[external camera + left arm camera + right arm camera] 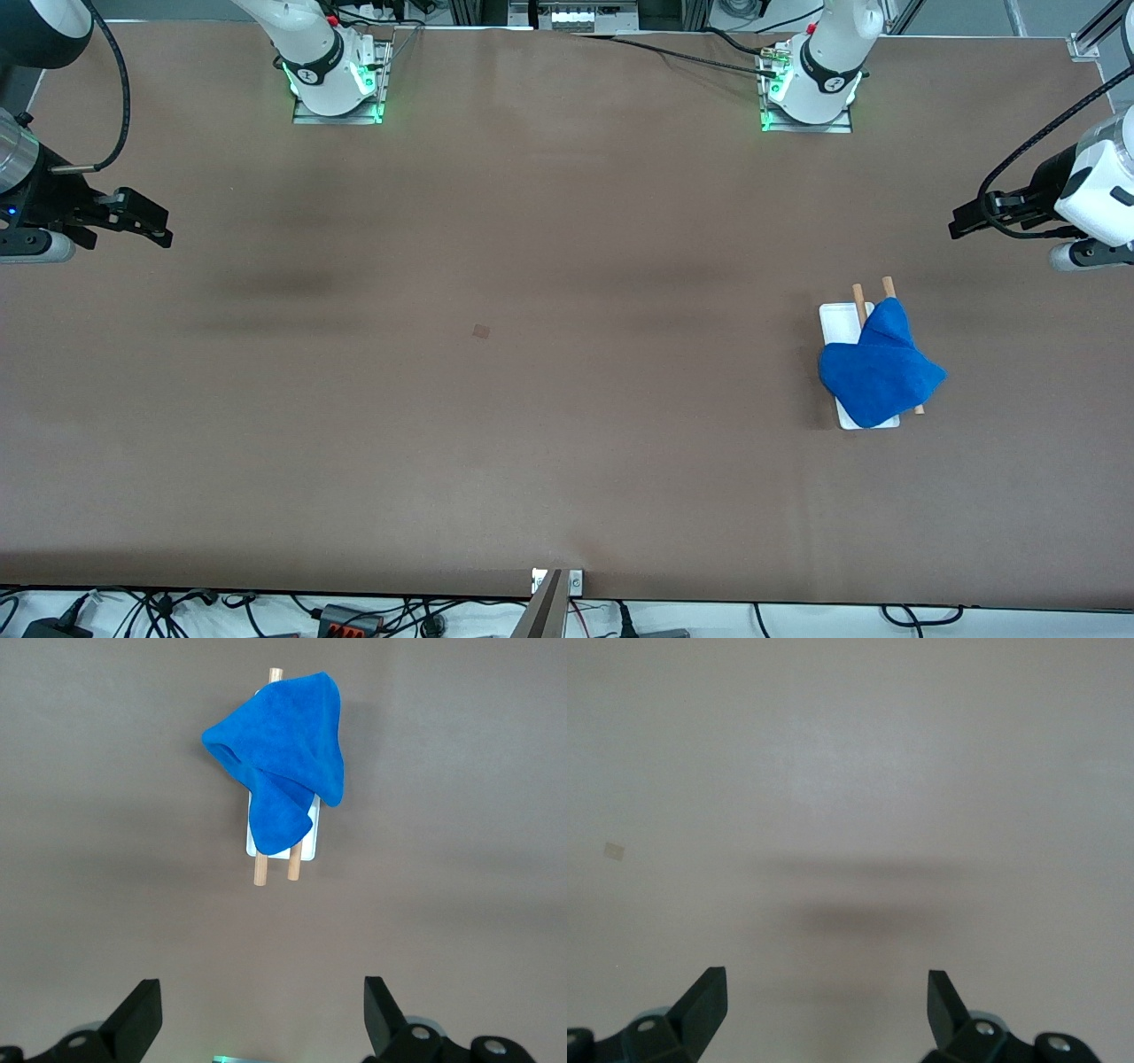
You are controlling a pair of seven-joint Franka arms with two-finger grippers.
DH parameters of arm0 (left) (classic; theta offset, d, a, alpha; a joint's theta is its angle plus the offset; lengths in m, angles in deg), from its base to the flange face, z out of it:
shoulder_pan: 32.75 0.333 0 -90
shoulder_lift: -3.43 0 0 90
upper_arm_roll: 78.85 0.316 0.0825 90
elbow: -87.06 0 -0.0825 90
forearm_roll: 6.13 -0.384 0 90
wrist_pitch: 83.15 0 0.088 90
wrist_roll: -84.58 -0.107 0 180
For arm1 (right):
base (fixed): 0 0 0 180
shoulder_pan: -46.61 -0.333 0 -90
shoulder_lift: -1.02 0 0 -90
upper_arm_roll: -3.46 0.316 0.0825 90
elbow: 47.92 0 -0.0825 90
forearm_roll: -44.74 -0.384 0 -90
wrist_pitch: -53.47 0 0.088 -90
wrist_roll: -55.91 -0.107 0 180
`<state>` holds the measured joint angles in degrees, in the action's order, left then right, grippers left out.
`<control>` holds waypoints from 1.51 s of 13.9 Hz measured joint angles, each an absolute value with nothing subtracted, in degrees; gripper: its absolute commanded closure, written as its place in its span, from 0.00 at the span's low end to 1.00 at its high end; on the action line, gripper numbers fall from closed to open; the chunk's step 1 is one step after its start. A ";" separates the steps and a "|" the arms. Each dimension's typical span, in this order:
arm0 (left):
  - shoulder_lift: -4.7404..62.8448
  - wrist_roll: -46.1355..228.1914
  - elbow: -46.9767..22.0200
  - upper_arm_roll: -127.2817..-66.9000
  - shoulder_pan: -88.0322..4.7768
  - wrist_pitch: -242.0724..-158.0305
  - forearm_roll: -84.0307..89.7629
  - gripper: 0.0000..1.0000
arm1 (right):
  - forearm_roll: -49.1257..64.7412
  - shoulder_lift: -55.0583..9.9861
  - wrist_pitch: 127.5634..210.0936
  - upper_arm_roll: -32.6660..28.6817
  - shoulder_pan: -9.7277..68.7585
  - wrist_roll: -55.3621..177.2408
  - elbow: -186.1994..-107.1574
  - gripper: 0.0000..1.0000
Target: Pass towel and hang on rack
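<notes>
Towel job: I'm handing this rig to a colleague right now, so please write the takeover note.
Left gripper: open, empty, waiting over the left arm's end of the table.
Right gripper: open, empty, waiting over the right arm's end.
Towel: draped across the rods of the rack, bunched, covering the part nearer the front camera.
Done: towel is on the rack.
Left: apparently nothing, unless you want it spread evenly.

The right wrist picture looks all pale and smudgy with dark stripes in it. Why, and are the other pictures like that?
In the right wrist view the table looks washed out, and the soft dark bands are blurry shadows above the open right hand. The left wrist view is sharper: the towel on the rack shows crisp folds. The front view is evenly lit, with faint shadow smudges on the table and green glows at the arm bases.
</notes>
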<state>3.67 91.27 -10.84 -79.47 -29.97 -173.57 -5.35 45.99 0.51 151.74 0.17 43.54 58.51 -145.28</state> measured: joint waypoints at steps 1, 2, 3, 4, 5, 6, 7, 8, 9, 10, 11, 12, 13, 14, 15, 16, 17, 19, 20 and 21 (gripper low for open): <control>3.68 91.27 -10.84 -79.47 -30.00 -173.57 -5.35 0.00 | 46.00 0.51 151.74 0.17 43.54 58.51 -145.28 0.00; 3.72 91.27 -10.84 -79.46 -29.99 -173.57 -5.35 0.00 | 46.00 0.52 151.75 0.17 43.54 58.51 -145.28 0.00; 3.78 91.16 -10.85 -79.45 -29.98 -173.57 -5.35 0.00 | 46.00 0.52 151.75 0.17 43.54 58.51 -145.28 0.00; 3.83 91.01 -10.86 -79.44 -29.97 -173.57 -5.35 0.00 | 46.00 0.52 151.75 0.17 43.54 58.51 -145.28 0.00; 3.86 90.88 -10.87 -79.39 -29.96 -173.57 -5.35 0.00 | 46.00 0.52 151.75 0.17 43.54 58.51 -145.28 0.00; 3.88 90.83 -10.87 -79.28 -29.94 -173.57 -5.35 0.00 | 46.00 0.52 151.75 0.17 43.53 58.51 -145.28 0.00; 3.90 90.78 -10.88 -79.13 -29.93 -173.57 -5.35 0.00 | 46.00 0.52 151.75 0.17 43.53 58.51 -145.28 0.00; 3.94 90.74 -10.88 -79.01 -29.93 -173.57 -5.35 0.00 | 46.01 0.52 151.75 0.17 43.53 58.51 -145.28 0.00; 4.01 90.72 -10.89 -78.95 -29.91 -173.57 -5.35 0.00 | 46.01 0.52 151.75 0.17 43.53 58.51 -145.28 0.00; 4.08 90.72 -10.89 -78.90 -29.89 -173.57 -5.35 0.00 | 46.01 0.52 151.75 0.17 43.53 58.51 -145.28 0.00; 4.11 90.70 -10.89 -78.84 -29.87 -173.58 -5.35 0.00 | 46.01 0.52 151.75 0.17 43.53 58.51 -145.28 0.00; 4.11 90.68 -10.89 -78.81 -29.87 -173.58 -5.35 0.00 | 46.01 0.52 151.76 0.17 43.53 58.51 -145.28 0.00; 4.13 90.67 -10.89 -78.80 -29.87 -173.58 -5.35 0.00 | 46.01 0.52 151.77 0.17 43.53 58.51 -145.28 0.00; 4.16 90.66 -10.89 -78.79 -29.86 -173.58 -5.35 0.00 | 46.01 0.52 151.78 0.17 43.53 58.51 -145.28 0.00; 4.22 90.65 -10.88 -78.79 -29.86 -173.59 -5.35 0.00 | 46.01 0.52 151.78 0.17 43.53 58.51 -145.28 0.00; 4.32 90.64 -10.87 -78.79 -29.86 -173.62 -5.35 0.00 | 46.01 0.52 151.78 0.17 43.53 58.51 -145.28 0.00; 4.46 90.64 -10.80 -78.79 -29.86 -173.66 -5.35 0.00 | 46.01 0.52 151.79 0.17 43.53 58.51 -145.28 0.00; 4.67 90.64 -10.70 -78.79 -29.86 -173.72 -5.35 0.00 | 46.01 0.52 151.79 0.17 43.53 58.51 -145.28 0.00; 4.71 90.63 -10.69 -78.78 -29.86 -173.75 -5.35 0.00 | 46.02 0.52 151.80 0.17 43.53 58.51 -145.28 0.00; 4.71 90.63 -10.68 -78.78 -29.86 -173.80 -5.35 0.00 | 46.02 0.52 151.82 0.17 43.53 58.51 -145.28 0.00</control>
<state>4.71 90.63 -10.68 -78.78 -29.86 -173.80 -5.35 46.02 0.52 151.82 0.17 43.53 58.51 -145.28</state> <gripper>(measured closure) 0.000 0.000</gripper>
